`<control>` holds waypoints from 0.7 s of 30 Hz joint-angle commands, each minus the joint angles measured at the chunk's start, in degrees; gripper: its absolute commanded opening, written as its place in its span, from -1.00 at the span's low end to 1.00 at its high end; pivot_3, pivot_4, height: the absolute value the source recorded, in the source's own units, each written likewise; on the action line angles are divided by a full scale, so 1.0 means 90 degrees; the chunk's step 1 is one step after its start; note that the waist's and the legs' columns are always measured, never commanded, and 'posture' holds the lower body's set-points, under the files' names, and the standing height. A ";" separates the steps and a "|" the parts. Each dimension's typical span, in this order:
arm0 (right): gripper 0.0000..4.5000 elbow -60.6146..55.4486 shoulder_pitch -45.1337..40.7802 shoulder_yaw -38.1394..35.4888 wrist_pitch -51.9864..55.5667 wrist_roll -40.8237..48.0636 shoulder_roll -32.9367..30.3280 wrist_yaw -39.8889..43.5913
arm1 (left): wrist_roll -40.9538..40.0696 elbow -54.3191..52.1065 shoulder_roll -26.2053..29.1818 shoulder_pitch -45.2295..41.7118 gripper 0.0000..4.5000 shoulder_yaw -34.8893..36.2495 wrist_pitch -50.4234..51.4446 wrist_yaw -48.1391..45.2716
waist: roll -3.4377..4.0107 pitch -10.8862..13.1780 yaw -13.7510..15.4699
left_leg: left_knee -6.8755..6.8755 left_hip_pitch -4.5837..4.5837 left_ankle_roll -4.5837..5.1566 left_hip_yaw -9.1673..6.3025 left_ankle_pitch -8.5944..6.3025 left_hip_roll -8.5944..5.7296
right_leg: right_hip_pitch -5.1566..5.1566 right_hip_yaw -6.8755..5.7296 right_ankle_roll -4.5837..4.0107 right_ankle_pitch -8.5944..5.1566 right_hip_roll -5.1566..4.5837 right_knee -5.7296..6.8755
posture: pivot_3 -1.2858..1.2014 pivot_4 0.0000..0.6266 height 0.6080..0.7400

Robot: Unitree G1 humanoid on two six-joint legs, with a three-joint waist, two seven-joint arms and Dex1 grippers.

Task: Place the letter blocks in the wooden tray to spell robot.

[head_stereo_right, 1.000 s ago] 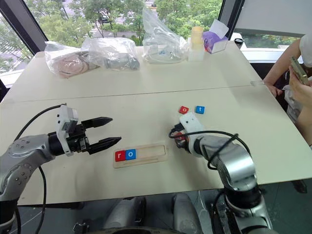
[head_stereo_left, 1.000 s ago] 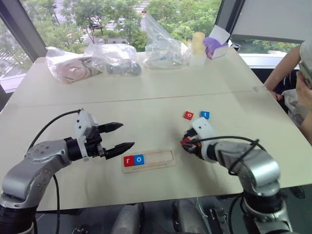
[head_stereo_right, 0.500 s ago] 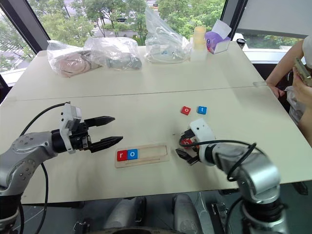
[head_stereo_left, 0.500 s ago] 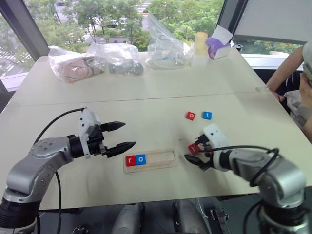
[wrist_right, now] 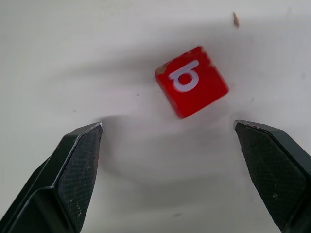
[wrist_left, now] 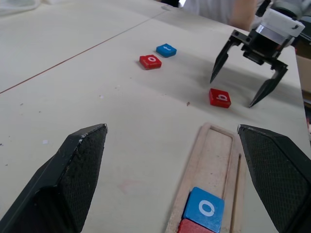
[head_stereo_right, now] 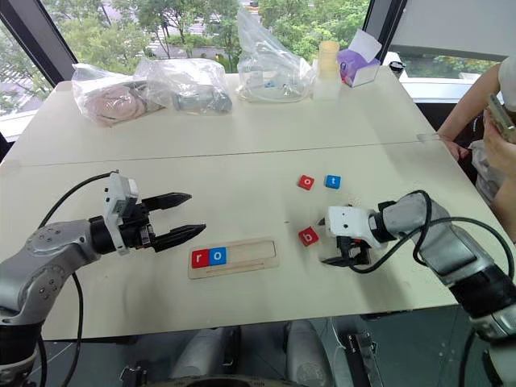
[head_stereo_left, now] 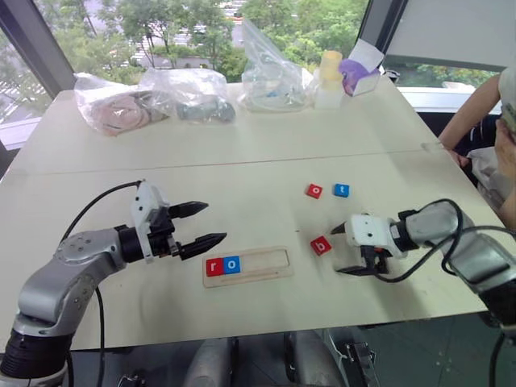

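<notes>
Pale table point(head_stereo_left: 266, 145) with a seam, big windows point(head_stereo_left: 161, 32) behind, green trees outside, daylight

r, o in wooden tray point(head_stereo_left: 266, 270)

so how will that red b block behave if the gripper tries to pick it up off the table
The red b block looks rigid and probably light. It lies flat and low on the table, so it should slide rather than roll or tip; its thin edges likely give little to grip.

Pale table point(head_stereo_left: 266, 157) is carrying wooden tray point(head_stereo_left: 246, 265) near front edge; red b tile point(head_stereo_left: 321, 245) is lying just right of it, red o tile point(head_stereo_left: 314, 191) & blue t tile point(head_stereo_left: 342, 190) sitting side by side farther back. Clear plastic bags point(head_stereo_left: 189, 93), a cup point(head_stereo_left: 328, 81) & purple box point(head_stereo_left: 357, 74) are lining far edge.
</notes>
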 commanded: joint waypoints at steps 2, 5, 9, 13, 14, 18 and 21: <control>0.98 0.0884 -0.0430 0.0065 -0.0797 -0.0323 0.0408 0.0283 | -0.0031 -0.0265 -0.0014 0.0058 1.00 0.0193 -0.0131 0.0105 | 0.0000 0.0000 0.0013 | 0.0000 0.0001 -0.0001 -0.0003 0.0001 0.0000 | 0.0002 -0.0001 0.0000 0.0001 0.0000 0.0000 | 0.03 -0.52 1.00; 0.98 0.1357 -0.0649 0.0124 -0.1059 -0.0384 0.0715 0.0558 | -0.0050 -0.0327 -0.0026 0.0110 1.00 0.0220 -0.0134 0.0170 | -0.0002 0.0000 0.0017 | 0.0001 0.0004 -0.0002 -0.0005 0.0001 -0.0001 | 0.0008 -0.0002 0.0000 0.0001 -0.0001 0.0000 | 0.03 -0.52 1.00; 0.98 0.1740 -0.0815 0.0153 -0.1304 -0.0515 0.0954 0.0768 | -0.0049 -0.0357 -0.0027 0.0155 1.00 0.0244 -0.0148 0.0213 | -0.0003 -0.0001 -0.0006 | -0.0001 0.0016 -0.0003 -0.0008 0.0000 0.0000 | 0.0018 -0.0002 -0.0002 0.0001 0.0001 0.0001 | 0.03 -0.52 1.00; 0.87 0.2020 -0.0986 0.0159 -0.1467 -0.0608 0.1175 0.0914 | -0.0047 -0.0387 -0.0031 0.0191 1.00 0.0261 -0.0161 0.0254 | -0.0004 -0.0002 -0.0015 | 0.0000 0.0020 -0.0003 -0.0009 0.0001 0.0000 | 0.0021 -0.0003 -0.0005 0.0003 0.0003 0.0001 | 0.03 -0.52 1.00; 0.75 0.2040 -0.0998 0.0155 -0.1496 -0.0624 0.1205 0.0948 | -0.0047 -0.0398 -0.0034 0.0201 1.00 0.0268 -0.0161 0.0260 | -0.0004 -0.0002 -0.0013 | 0.0000 0.0021 -0.0004 -0.0009 0.0001 0.0000 | 0.0022 -0.0003 -0.0005 0.0003 0.0003 0.0001 | 0.03 -0.52 1.00; -0.01 0.2031 -0.0992 0.0133 -0.1477 -0.0605 0.1332 0.1096 | -0.0039 -0.0412 -0.0035 0.0231 1.00 0.0279 -0.0180 0.0282 | -0.0004 -0.0002 -0.0019 | 0.0000 0.0023 -0.0005 -0.0010 0.0002 0.0001 | 0.0024 -0.0003 -0.0006 0.0003 0.0003 0.0002 | 0.03 -0.52 1.00; -0.49 0.1711 -0.0933 -0.0024 -0.0948 -0.0360 0.1488 0.1040 | -0.0027 -0.0423 -0.0034 0.0257 1.00 0.0280 -0.0192 0.0299 | -0.0004 -0.0003 -0.0014 | 0.0000 0.0025 -0.0006 -0.0011 0.0002 0.0001 | 0.0026 -0.0003 -0.0007 0.0004 0.0003 0.0003 | 0.03 -0.52 1.00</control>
